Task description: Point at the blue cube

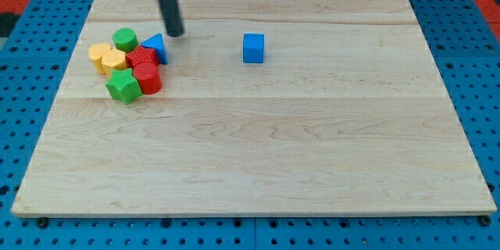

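Observation:
The blue cube (pixel 253 48) sits alone on the wooden board (pixel 258 148), upper middle of the view. My tip (pixel 176 33) is at the end of a dark rod coming down from the view's top, well to the left of the cube. The tip is just right of and above a blue triangular block (pixel 156 47), at the edge of a cluster of blocks.
The cluster at the view's upper left holds a green cylinder (pixel 125 40), two yellow blocks (pixel 106 57), two red blocks (pixel 145 68) and a green star-like block (pixel 123 86). A blue pegboard (pixel 31 62) surrounds the board.

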